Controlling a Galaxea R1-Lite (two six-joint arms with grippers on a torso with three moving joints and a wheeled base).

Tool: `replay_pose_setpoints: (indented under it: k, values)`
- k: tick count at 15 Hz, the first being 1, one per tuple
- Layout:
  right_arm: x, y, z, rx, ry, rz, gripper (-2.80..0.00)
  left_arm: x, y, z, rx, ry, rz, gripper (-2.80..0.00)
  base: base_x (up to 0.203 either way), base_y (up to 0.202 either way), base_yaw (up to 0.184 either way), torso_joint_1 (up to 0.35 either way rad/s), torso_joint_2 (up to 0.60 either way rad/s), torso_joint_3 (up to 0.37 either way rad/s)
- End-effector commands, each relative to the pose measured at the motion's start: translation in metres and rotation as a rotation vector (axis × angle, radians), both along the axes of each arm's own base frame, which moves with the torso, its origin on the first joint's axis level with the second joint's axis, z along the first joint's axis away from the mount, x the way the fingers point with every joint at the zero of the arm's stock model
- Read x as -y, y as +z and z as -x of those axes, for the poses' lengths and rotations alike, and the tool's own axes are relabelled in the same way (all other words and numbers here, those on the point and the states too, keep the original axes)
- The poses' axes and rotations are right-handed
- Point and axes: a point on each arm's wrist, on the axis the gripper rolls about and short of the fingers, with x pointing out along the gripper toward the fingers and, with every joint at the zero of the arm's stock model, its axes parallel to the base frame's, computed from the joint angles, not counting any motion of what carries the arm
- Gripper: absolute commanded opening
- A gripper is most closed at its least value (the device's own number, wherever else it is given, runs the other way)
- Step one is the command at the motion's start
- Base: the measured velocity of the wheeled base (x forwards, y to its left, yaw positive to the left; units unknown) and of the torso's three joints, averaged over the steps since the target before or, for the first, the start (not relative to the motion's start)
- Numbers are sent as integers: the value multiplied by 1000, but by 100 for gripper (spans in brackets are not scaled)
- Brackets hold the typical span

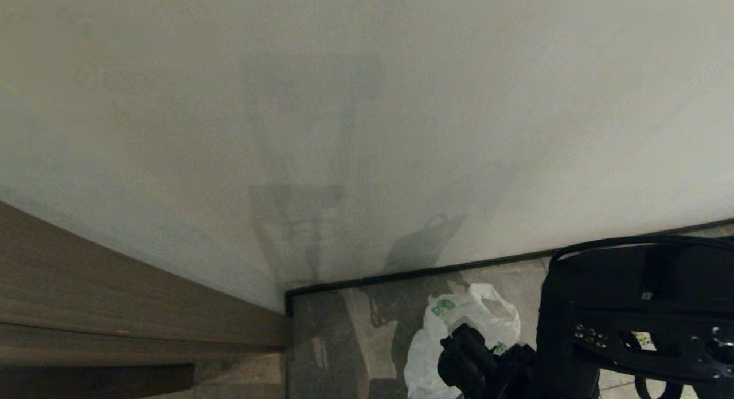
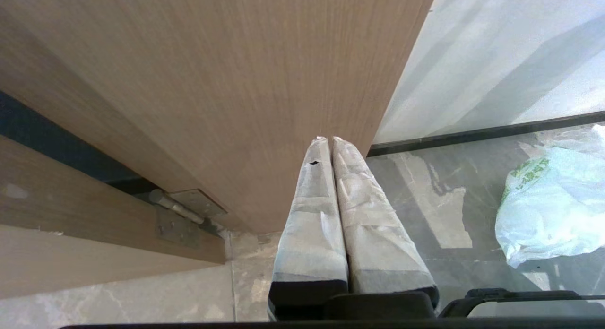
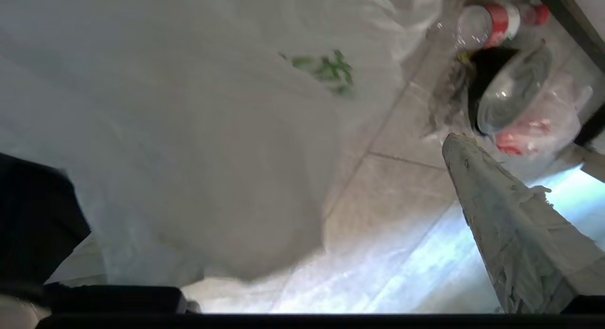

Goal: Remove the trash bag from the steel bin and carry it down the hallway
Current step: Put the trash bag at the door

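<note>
Lying crumpled on the floor tiles [image 1: 344,336] near the wall [image 1: 367,129], the bag [image 1: 476,324] looks thin, soft, light and slippery, so I judge a pinch on a bunched fold or loop handle surer than one on its flat side. The right gripper [image 1: 467,353] hangs over it with jaws wide and nothing held; the left gripper [image 2: 329,142], closed and empty, sits by the door [image 2: 212,83].

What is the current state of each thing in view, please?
trash bag: out of any bin, crumpled on the floor by the wall.
right gripper: open, holding nothing, beside the bag.
left gripper: shut, empty, near the wooden door.
clear bag: on the floor, near a loose bottle.
</note>
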Motion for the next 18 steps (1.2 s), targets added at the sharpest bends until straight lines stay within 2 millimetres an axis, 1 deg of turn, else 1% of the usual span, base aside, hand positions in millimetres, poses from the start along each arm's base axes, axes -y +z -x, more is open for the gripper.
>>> replay_pose_setpoints:
  k: [1, 3, 5, 9, 11, 13, 14, 15, 16, 18]
  values:
    - [5, 13, 6, 14, 1, -16, 0, 0, 0, 0, 0, 0, 0, -280, 0, 0, 0, 0, 0, 0]
    - [14, 18, 14, -6, 7, -15, 0, 0, 0, 0, 0, 0, 0, -280, 0, 0, 0, 0, 0, 0]
    - [22, 18, 23, -37, 6, 10, 0, 0, 0, 0, 0, 0, 0, -280, 0, 0, 0, 0, 0, 0]
    - [22, 35, 23, 6, -10, -44, 0, 0, 0, 0, 0, 0, 0, -280, 0, 0, 0, 0, 0, 0]
    - [20, 31, 21, 8, -18, -47, 0, 0, 0, 0, -1, 0, 0, -280, 0, 0, 0, 0, 0, 0]
    - [14, 35, 17, 29, -9, -67, 0, 0, 0, 0, 0, 0, 0, -280, 0, 0, 0, 0, 0, 0]
    - [15, 36, 21, 25, -5, -65, 0, 0, 0, 0, 0, 0, 0, -280, 0, 0, 0, 0, 0, 0]
    - [17, 37, 30, 9, 11, -51, 0, 0, 0, 0, 0, 0, 0, -280, 0, 0, 0, 0, 0, 0]
    - [18, 39, 34, 4, 13, -50, 0, 0, 0, 0, 0, 0, 0, -280, 0, 0, 0, 0, 0, 0]
    - [21, 50, 38, 29, 7, -80, 0, 0, 0, 0, 0, 0, 0, -280, 0, 0, 0, 0, 0, 0]
